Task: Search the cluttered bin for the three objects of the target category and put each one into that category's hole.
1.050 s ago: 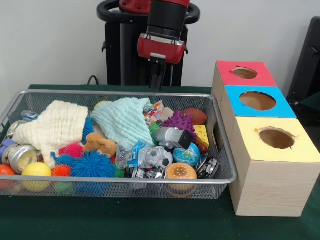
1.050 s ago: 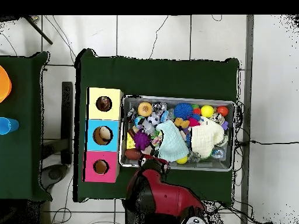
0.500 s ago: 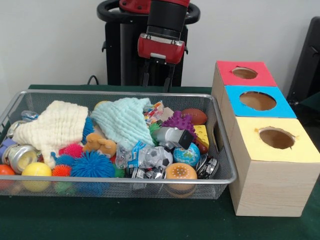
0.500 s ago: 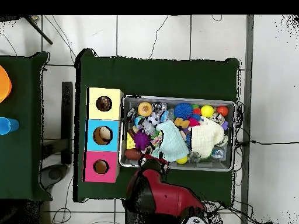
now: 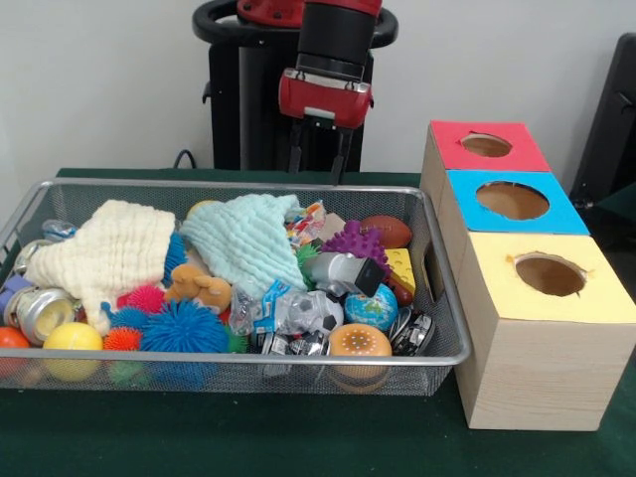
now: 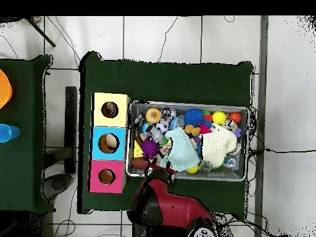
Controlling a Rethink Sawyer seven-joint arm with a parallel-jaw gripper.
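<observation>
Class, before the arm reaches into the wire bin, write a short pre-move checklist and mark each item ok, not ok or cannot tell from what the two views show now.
1. Gripper open and empty: ok, its fingers stand apart with nothing between them.
2. Gripper clear of the clutter: ok, it hangs above the far rim of the wire bin.
3. Holes unblocked: ok, the red box, blue box and yellow box all show open holes.
4. Target category known: cannot tell.
5. Items hidden under the mint cloth and cream cloth: cannot tell; both cover other things.
6. Boxes beside the bin: ok.
</observation>
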